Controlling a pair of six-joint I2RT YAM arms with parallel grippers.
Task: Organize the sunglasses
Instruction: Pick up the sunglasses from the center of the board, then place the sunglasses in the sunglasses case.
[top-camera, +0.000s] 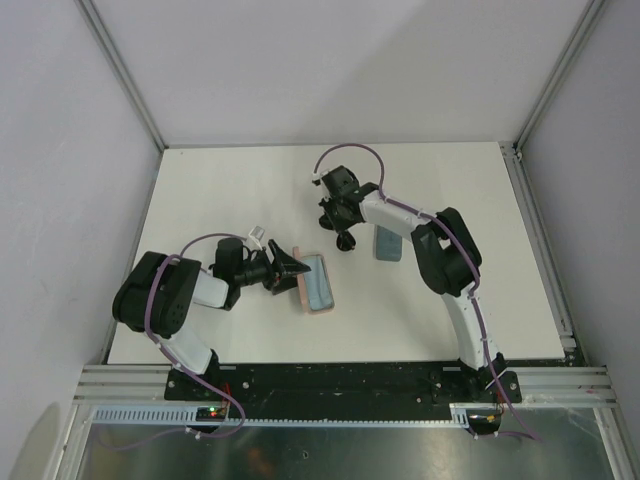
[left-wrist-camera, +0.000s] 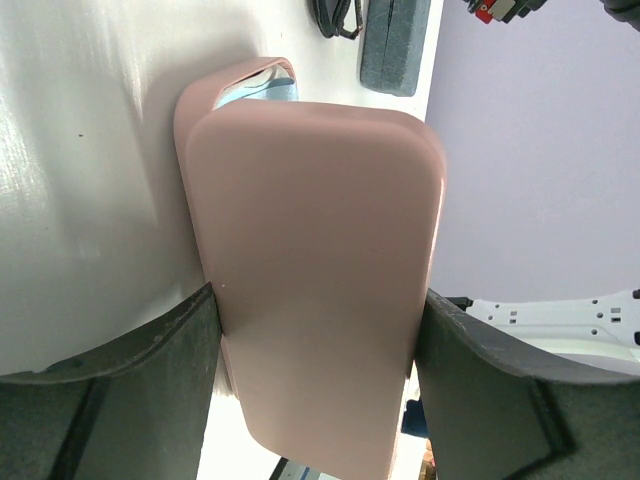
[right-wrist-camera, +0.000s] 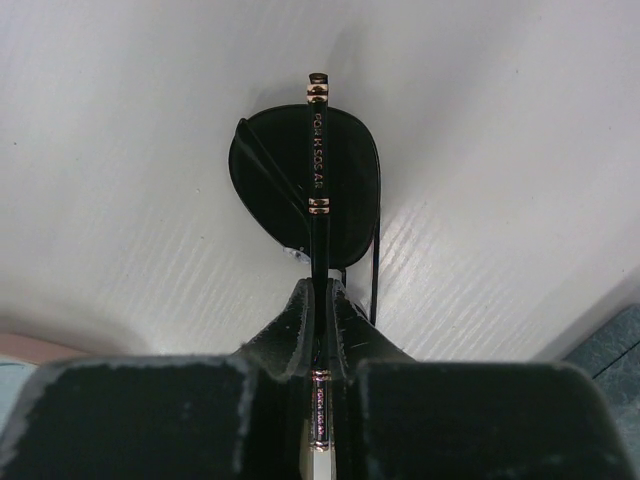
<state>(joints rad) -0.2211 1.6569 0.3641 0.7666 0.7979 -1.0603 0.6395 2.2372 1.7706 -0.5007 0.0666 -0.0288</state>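
White desk (top-camera: 250, 190), both arms reaching toward its middle.

Left arm (top-camera: 165, 295) lies low from the near left. We see the left gripper (top-camera: 288, 268) clamped on the pink case (left-wrist-camera: 320, 280), one finger pressed to each long side of the shell.

Right arm (top-camera: 445, 250) bends in from the near right. The right gripper (right-wrist-camera: 320, 300) is pinched tight on one slim arm of the black wire-framed sunglasses (right-wrist-camera: 300, 180).

The pink case lies just near of the desk's centre, and light blue shows inside it.

Blue-grey case (top-camera: 388, 242) lies closed on the desk, to the right of the pink one and a little farther back, apart from it.

The sunglasses hang from the right gripper just left of the blue-grey case, beyond the pink one, with a dark lens facing down toward the desk. We cannot tell whether the lens touches the surface. Gold bands and small lettering mark the held arm.
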